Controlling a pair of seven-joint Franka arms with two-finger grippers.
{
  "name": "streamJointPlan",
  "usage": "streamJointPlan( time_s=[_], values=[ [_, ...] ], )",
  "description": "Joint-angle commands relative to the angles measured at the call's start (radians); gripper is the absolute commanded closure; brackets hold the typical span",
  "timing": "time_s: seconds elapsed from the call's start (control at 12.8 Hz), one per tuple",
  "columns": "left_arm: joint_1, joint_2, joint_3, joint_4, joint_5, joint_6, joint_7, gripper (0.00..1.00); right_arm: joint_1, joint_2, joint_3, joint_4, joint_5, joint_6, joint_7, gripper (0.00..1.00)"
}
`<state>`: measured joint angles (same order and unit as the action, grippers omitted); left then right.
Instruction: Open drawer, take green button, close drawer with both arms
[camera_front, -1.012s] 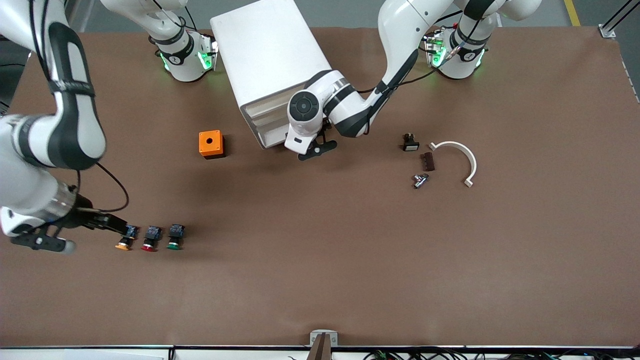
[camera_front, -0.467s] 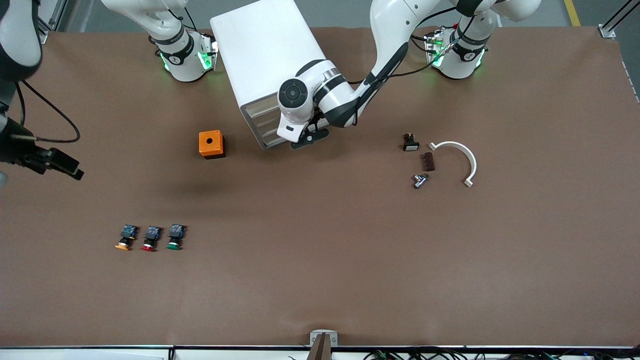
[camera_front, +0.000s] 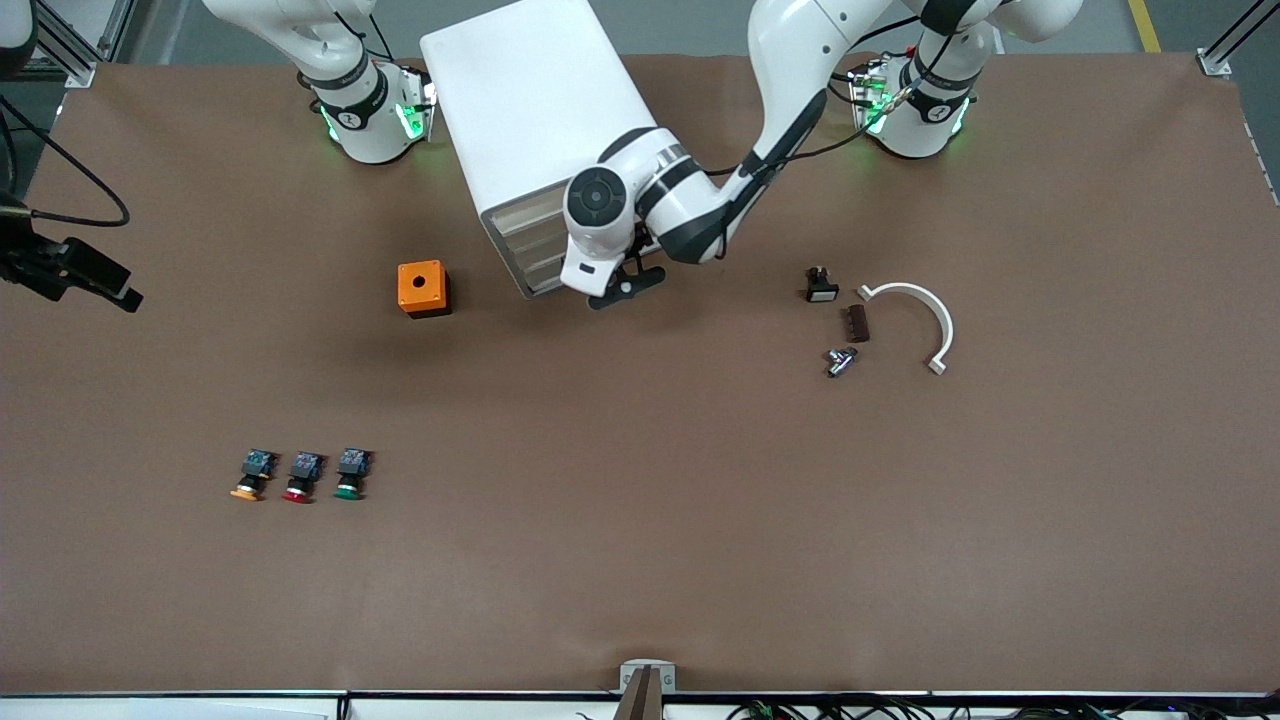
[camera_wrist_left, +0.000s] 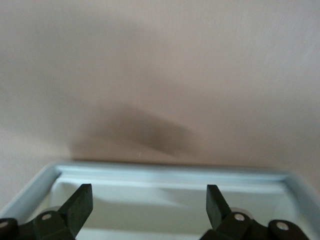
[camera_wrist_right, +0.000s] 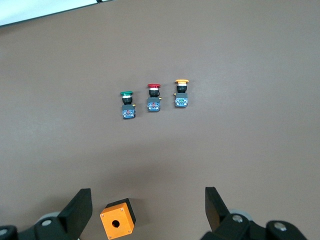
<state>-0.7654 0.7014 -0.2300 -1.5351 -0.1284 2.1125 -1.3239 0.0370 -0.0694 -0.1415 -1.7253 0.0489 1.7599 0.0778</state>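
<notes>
Front view: left hand (camera_front: 622, 287) at the cabinet (camera_front: 540, 130) front; green button (camera_front: 349, 474) sits on the tabletop (camera_front: 700, 500), nearer the camera.

Left wrist: fingers spread over the drawer (camera_wrist_left: 165, 172) rim, holding nothing; closing step, push next.

Right wrist: right hand (camera_wrist_right: 145, 207) released, waiting high.

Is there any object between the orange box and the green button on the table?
No. In the front view, only bare brown table lies between the orange box and the green button.

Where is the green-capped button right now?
In the front view the green-capped button lies on the table away from the right arm, beside the red-capped button at one end of a row of three, nearer the front camera than the orange box.
</notes>
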Motion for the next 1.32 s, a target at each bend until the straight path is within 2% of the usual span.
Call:
streamJointPlan(
  time_s=[0.0, 0.23, 0.39, 0.62, 0.86, 1.25],
  values=[
    [0.128, -0.068, -0.002, -0.011, 0.022, -0.008, 0.005, 0.0, -0.013, -0.001, 0.022, 0.045, -0.036, -0.026, -0.01, 0.0],
    [0.263, -0.131, -0.002, -0.01, 0.117, -0.009, 0.009, 0.0, -0.009, 0.003, 0.048, 0.093, -0.101, -0.03, -0.007, 0.0],
    [0.34, -0.155, -0.002, 0.006, 0.173, -0.011, 0.018, 0.0, -0.019, 0.02, 0.052, 0.122, -0.103, -0.043, 0.002, 0.0],
    [0.429, -0.184, -0.002, 0.03, 0.266, -0.011, 0.032, 0.0, -0.058, 0.104, 0.088, 0.286, -0.101, -0.182, 0.003, 0.0],
    [0.5, -0.221, -0.002, 0.039, 0.293, -0.04, 0.125, 0.0, -0.1, 0.105, 0.131, 0.283, -0.104, -0.185, 0.007, 0.0],
    [0.6, -0.307, -0.002, 0.082, 0.293, -0.19, 0.311, 0.0, -0.106, 0.1, 0.131, 0.277, -0.106, -0.191, 0.005, 0.0]
  ],
)
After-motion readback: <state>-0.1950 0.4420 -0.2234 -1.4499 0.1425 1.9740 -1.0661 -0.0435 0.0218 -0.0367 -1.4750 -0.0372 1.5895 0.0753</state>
